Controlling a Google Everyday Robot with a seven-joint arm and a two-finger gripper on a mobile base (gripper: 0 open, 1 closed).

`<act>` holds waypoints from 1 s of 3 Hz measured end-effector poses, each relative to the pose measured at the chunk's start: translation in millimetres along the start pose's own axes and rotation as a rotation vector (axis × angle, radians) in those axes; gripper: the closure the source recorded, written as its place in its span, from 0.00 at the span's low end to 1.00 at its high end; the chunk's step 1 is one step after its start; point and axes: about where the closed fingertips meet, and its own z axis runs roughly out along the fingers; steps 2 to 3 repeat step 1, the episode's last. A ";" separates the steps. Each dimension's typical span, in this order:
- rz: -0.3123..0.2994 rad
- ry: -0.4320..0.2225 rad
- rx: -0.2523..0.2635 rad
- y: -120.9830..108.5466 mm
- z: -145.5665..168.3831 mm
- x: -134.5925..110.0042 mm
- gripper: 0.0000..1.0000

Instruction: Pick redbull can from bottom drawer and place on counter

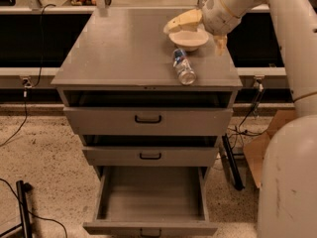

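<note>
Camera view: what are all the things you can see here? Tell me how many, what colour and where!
counter: 1, grey, top of the cabinet
redbull can: 1, silver and blue, lying on its side on the counter, front right
bowl: 1, cream, on the counter just behind the can
bottom drawer: 1, grey, lowest, pulled far out
upper drawers: 2, grey with black handles, above it, each slightly open
cardboard box: 1, brown, on the floor at right
cables: a few, black, on the floor at left
arm: 1, white, reaching in from the right
gripper: 1, cream fingers open, at the bowl, holding nothing
</note>
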 end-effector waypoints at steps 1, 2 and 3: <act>-0.001 0.013 0.007 -2.1 3.4 4.4 0.00; -0.001 0.013 0.007 -2.1 3.4 4.4 0.00; -0.001 0.013 0.007 -2.1 3.4 4.4 0.00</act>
